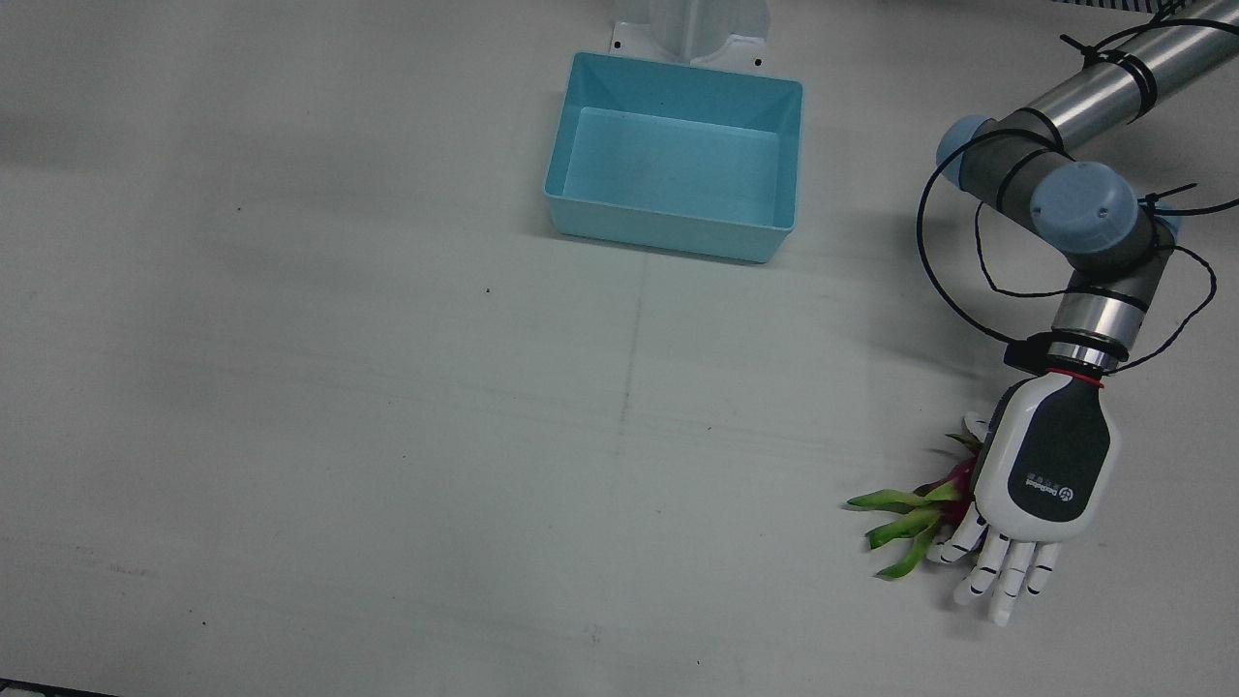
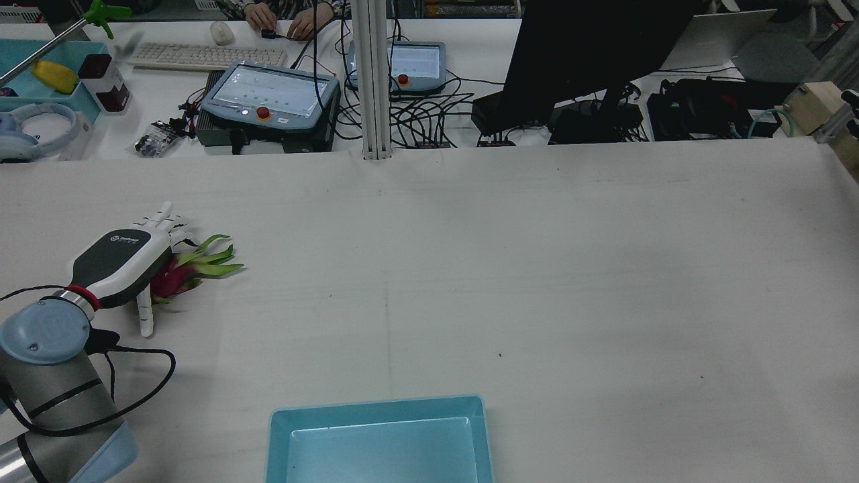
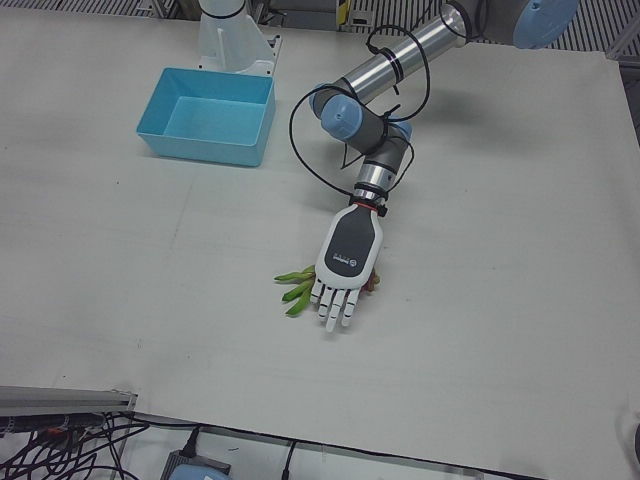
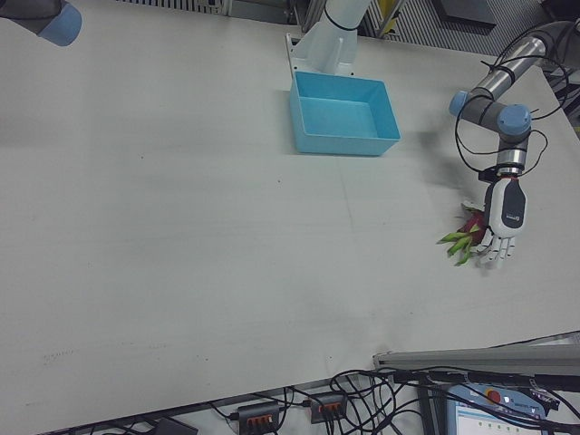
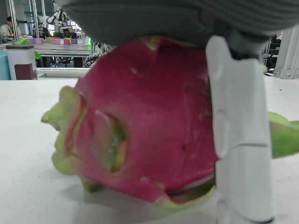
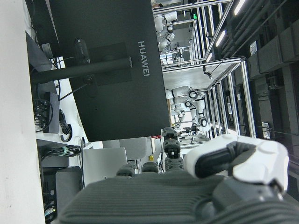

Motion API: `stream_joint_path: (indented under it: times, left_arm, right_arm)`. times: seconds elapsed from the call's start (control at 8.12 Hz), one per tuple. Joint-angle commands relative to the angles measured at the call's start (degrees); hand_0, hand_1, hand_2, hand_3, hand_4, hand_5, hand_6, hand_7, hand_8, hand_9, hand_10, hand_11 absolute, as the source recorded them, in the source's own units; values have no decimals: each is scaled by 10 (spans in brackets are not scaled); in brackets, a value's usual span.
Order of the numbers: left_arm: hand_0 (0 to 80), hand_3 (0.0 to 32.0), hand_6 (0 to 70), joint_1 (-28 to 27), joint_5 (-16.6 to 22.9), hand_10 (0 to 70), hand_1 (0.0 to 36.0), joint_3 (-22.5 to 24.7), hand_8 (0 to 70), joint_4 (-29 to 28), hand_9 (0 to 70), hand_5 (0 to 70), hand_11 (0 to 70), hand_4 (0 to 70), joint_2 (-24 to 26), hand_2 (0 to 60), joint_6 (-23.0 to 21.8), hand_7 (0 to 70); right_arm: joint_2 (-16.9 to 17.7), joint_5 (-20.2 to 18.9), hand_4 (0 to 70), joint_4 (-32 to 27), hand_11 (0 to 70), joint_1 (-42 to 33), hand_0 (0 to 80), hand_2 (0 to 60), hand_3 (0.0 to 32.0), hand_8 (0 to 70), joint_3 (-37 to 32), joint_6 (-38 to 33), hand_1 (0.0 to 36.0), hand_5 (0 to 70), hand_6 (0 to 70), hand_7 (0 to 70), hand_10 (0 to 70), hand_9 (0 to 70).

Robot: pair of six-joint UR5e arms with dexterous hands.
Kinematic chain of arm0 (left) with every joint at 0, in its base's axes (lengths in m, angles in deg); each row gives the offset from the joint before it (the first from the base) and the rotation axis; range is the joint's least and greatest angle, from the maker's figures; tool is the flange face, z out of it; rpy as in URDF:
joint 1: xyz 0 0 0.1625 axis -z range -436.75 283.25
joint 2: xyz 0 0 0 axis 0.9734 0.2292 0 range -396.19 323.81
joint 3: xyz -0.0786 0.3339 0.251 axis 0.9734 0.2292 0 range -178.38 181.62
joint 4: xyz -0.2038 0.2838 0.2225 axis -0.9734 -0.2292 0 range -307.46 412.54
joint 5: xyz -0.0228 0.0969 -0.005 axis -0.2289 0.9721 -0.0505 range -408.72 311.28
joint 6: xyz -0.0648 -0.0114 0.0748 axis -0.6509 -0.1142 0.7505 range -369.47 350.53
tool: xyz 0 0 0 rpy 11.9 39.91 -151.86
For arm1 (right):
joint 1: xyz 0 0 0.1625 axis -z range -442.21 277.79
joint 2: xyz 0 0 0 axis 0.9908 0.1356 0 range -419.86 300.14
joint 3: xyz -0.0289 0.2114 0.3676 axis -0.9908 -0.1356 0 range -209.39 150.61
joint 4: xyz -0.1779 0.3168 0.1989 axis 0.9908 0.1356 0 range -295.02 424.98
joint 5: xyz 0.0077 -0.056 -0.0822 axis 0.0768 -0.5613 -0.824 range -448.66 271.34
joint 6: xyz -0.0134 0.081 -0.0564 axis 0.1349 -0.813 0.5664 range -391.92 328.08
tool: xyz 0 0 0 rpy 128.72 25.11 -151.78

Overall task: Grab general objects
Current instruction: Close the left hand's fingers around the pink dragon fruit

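left hand [image 1: 1043,471] over dragon fruit [image 5: 145,121] | fingers [image 1: 1007,576] spread, not gripping | risk: round fruit rolls along counter [image 1: 387,436] when they close

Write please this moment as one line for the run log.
left hand: open, palm down over dragon fruit | fingers: extended | fruit: on table | bin: empty | right hand: raised off table

Front view straight down, rear view opposite, both sharing blue bin [image 1: 675,169], table [image 1: 339,436]
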Motion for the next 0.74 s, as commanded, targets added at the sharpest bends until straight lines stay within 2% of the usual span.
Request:
stream_joint_path:
  times: [0.0, 0.12, 0.25, 0.37, 0.49, 0.62]
  left_arm:
    - [490, 0, 532, 0, -3, 389, 318, 1, 442, 0, 614, 665, 561, 231, 1, 600, 7, 700]
    - [491, 0, 659, 0, -3, 452, 320, 1, 542, 0, 700, 700, 649, 264, 2, 600, 7, 700]
    - [497, 0, 700, 0, -3, 515, 329, 2, 626, 0, 700, 700, 700, 297, 3, 600, 7, 700]
    - [506, 0, 700, 0, -2, 585, 337, 14, 696, 2, 700, 700, 700, 335, 2, 600, 7, 700]
    - [549, 0, 700, 0, -1, 689, 360, 58, 700, 23, 700, 700, 700, 382, 2, 600, 8, 700]
    - [781, 0, 700, -1, 3, 700, 360, 98, 700, 45, 700, 700, 700, 427, 2, 600, 7, 700]
  right_arm:
    - [0, 0, 0, 0, 0, 0, 0, 0, 0, 0, 0, 0, 0, 0, 0, 0, 0, 0]
    - [0, -1, 0, 0, 0, 0, 0, 0, 0, 0, 0, 1, 0, 0, 0, 0, 0, 0]
    - [0, 0, 0, 0, 0, 0, 0, 0, 0, 0, 0, 0, 0, 0, 0, 0, 0, 0]
    - [0, 0, 0, 0, 0, -1, 0, 0, 0, 0, 0, 1, 0, 0, 0, 0, 0, 0]
    - [0, 0, 0, 0, 0, 0, 0, 0, 0, 0, 0, 1, 0, 0, 0, 0, 0, 0]
    - [0, -1, 0, 0, 0, 0, 0, 0, 0, 0, 0, 1, 0, 0, 0, 0, 0, 0]
